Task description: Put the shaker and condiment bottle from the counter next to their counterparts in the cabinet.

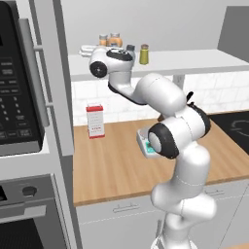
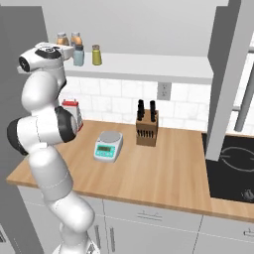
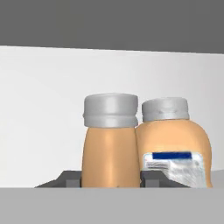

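Observation:
My gripper is up at the cabinet, shut on the slim orange-tan condiment bottle, whose base stands on or just above the shelf board. Its counterpart, the wider orange bottle with a white label, stands right against it on the right. From the base views the gripper reaches in from the front, with the two bottles just behind it. The olive-yellow shaker stands on the shelf beside the grey-teal shaker with a dark cap.
On the wooden counter are a red and white box, a teal kitchen scale and a knife block. A microwave hangs at the left over an oven. A black cooktop lies at the right.

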Robot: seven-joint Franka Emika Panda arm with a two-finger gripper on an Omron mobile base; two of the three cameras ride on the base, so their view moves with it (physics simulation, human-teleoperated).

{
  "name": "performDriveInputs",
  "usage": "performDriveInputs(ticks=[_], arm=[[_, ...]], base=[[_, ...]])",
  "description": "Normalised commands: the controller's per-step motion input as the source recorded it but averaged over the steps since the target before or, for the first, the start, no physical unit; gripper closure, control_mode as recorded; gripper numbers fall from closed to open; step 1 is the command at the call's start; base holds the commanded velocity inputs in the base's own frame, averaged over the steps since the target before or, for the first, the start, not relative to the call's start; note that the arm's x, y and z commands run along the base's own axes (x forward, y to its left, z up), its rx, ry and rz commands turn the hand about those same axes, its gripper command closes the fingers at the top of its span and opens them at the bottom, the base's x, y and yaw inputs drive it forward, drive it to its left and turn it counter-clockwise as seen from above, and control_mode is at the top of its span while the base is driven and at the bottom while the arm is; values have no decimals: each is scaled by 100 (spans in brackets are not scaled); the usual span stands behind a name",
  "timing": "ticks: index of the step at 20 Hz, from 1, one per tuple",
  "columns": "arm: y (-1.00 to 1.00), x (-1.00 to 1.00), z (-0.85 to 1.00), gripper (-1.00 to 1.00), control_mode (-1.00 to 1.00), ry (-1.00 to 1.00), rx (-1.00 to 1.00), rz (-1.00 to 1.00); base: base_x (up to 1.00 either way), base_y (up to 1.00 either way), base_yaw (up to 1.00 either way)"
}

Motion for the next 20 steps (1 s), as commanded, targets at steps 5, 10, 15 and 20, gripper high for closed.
performDriveInputs(ticks=[5,10,15,20], arm=[[19,27,0,-100,-100,0,0,-5],[19,7,0,-100,-100,0,0,-5],[15,0,5,-100,-100,-3,0,-4],[19,-22,17,-100,-100,-9,0,-4]], base=[[0,0,0],[0,0,0],[0,0,0],[0,0,0]])
